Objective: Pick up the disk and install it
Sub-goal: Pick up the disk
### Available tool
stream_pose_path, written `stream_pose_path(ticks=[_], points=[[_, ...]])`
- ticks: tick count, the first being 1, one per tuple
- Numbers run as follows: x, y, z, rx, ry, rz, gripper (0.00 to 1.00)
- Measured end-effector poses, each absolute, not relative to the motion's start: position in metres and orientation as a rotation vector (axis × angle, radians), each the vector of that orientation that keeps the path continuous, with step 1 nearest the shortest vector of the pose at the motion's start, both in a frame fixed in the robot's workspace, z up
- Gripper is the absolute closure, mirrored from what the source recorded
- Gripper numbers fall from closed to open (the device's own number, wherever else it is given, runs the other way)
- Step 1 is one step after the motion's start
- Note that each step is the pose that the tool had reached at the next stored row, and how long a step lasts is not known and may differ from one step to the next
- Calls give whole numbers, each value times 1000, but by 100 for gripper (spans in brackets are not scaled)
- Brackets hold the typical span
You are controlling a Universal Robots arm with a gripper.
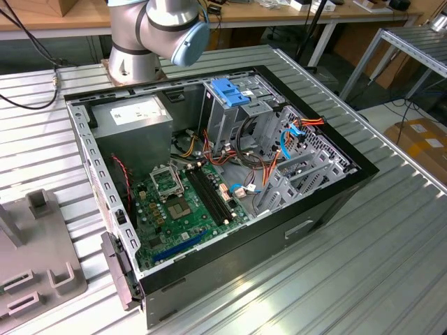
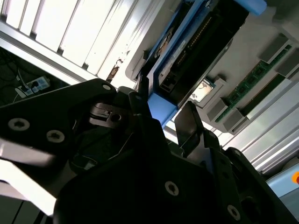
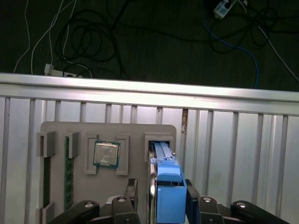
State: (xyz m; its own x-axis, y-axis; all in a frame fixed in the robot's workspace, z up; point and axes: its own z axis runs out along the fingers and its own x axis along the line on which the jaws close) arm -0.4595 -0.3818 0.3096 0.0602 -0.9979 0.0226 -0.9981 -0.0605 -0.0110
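Aluminium slatted table [image 1: 391,265] carries the open black desktop computer case [image 1: 318,216] in the exterior view, with the green motherboard [image 1: 178,202] exposed and a metal drive cage with a blue plastic handle [image 1: 229,91] inside. The first wrist view gives what that view lacks: a grey slotted parts tray [image 3: 107,130] holding the disk [image 3: 168,191], a flat black hard drive edged by a blue plastic bracket, standing on edge in its slot, outside the case. The black two-finger gripper [image 3: 161,186] straddles the end nearest the wrist; jaws spread, gap on one side, not clamped. The second wrist view adds the drive's dark narrow edge close up. Judged: rigid, fairly heavy, shock-sensitive. Pinch the flat faces at the bracket. A square silver processor chip [image 3: 106,154] sits in the neighbouring holder.
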Motion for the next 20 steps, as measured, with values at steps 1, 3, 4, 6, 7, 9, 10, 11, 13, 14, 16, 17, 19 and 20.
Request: stream_pose_path(ticks=[1, 3, 4, 6, 7, 9, 10, 11, 13, 14, 16, 17, 19, 20], points=[[-459, -382, 310, 2282, -2148, 38, 49], [-459, -383, 310, 2282, -2148, 38, 51], [-459, -383, 310, 2282, -2148, 38, 51], [-459, -383, 310, 2282, -2148, 38, 63], [-459, -383, 310, 2282, -2148, 38, 63], [-459, -384, 310, 2282, -2148, 38, 63], [-459, -384, 310, 2282, -2148, 38, 63], [-459, -384, 310, 2281, -2149, 38, 63], [-459, -384, 310, 2242, -2189, 37, 63], [-459, -384, 309, 2239, -2192, 37, 63], [-459, -384, 309, 2238, -2193, 37, 63], [-459, -384, 309, 2238, -2193, 37, 63], [-459, -384, 309, 2238, -2193, 37, 63], [-459, -384, 309, 2238, -2193, 37, 63]])
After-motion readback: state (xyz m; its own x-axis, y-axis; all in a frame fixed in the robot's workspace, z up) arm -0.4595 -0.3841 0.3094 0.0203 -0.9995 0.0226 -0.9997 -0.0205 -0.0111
